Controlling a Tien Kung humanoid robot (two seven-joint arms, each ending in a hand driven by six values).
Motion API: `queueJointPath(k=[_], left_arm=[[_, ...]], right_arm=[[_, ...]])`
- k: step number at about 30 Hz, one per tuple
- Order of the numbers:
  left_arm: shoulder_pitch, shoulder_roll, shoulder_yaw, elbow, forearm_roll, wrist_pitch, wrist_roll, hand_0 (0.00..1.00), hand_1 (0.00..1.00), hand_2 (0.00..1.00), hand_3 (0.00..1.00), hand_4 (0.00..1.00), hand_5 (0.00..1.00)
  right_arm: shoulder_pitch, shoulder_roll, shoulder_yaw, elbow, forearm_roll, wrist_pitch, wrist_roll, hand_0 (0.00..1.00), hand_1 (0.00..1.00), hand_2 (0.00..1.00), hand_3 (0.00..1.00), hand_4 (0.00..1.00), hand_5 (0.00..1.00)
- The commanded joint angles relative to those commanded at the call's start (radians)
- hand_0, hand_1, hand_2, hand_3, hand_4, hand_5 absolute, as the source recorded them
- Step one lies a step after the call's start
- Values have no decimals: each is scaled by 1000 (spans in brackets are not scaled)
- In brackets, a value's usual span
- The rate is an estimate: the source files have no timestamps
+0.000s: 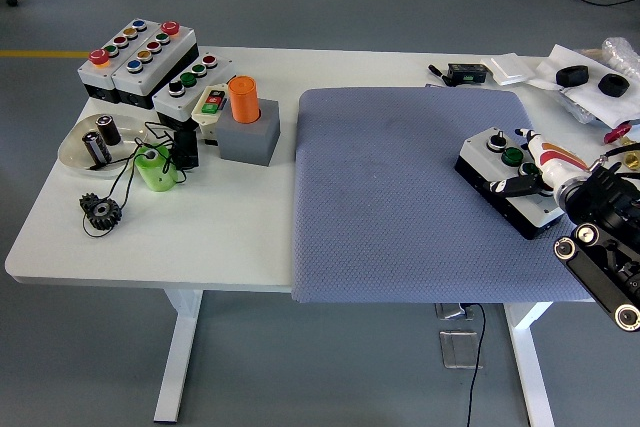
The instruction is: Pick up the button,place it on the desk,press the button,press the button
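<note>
A white-topped button box (482, 161) with a black base lies on the grey mat (400, 207) near its right edge. It carries a black knob and a green button (513, 156). My right hand (527, 169) comes in from the right and is closed around the box's right end. The black thumb (503, 186) lies across the top and a white finger (543, 148) runs along the far side. The box rests on the mat. My left hand is out of view.
At the back left stand two larger button boxes (135, 47), a smaller one (188, 83) and an orange cylinder (243, 99) in a grey block. A dish (75, 152), a green roll (155, 168) and a gear (100, 211) lie nearby. Clutter sits at the back right (585, 77).
</note>
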Motion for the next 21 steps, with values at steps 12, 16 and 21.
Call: queueJointPath(k=[12,16,21], left_arm=[[-1,1,-2,0,0,0,0,652,709,704,501,327,998],[0,1,2,0,-5,0,-2,651,709,704,502,327,998],[-2,2,6,0,-9,0,-2,651,709,704,502,326,998]], right_arm=[[18,-2,-27,-23,-41,50,-17,500,467,523,858,896,217],[17,-3,-30,-27,-41,46,-19,448,394,478,757,888,212],[16,-4,-37,-34,-58,43,-34,388,315,403,613,869,194]])
